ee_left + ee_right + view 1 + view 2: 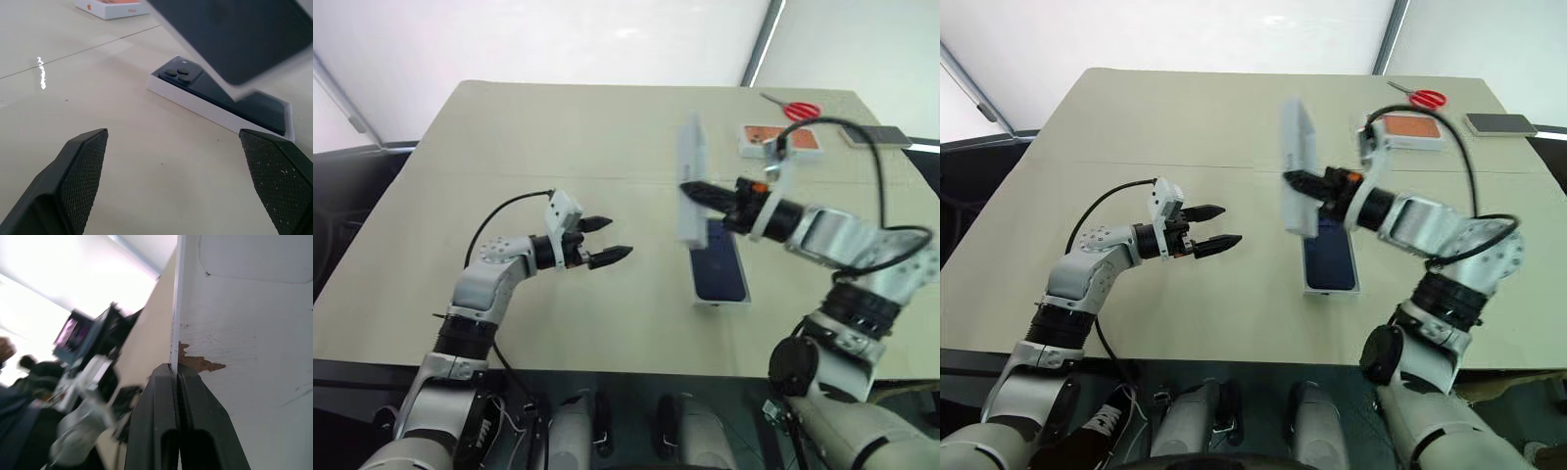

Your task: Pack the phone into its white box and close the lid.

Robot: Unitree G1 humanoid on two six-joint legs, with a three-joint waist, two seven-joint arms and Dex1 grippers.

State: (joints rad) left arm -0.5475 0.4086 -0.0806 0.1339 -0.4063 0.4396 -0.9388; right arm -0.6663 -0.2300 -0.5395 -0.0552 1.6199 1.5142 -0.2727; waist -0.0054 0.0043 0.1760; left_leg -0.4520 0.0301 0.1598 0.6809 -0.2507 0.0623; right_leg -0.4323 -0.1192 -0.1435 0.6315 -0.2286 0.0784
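The dark navy phone (720,269) lies back-up in the shallow white box (195,100) on the table, right of centre, its camera bump (178,74) at the far end. My right gripper (690,189) is shut on one edge of the white lid (692,181). It holds the lid up on edge, off the table, over the box's far left end. The lid's dark outer face (234,34) looms above the phone, and its white inside (244,333) faces my right wrist. My left gripper (619,238) hovers open to the left of the box with nothing between its fingers (83,166).
A white box with an orange phone picture (781,140) sits at the back right, with red scissors (798,109) behind it and a grey phone (876,136) at the right edge. Bare tabletop (558,147) stretches left and far of my left gripper.
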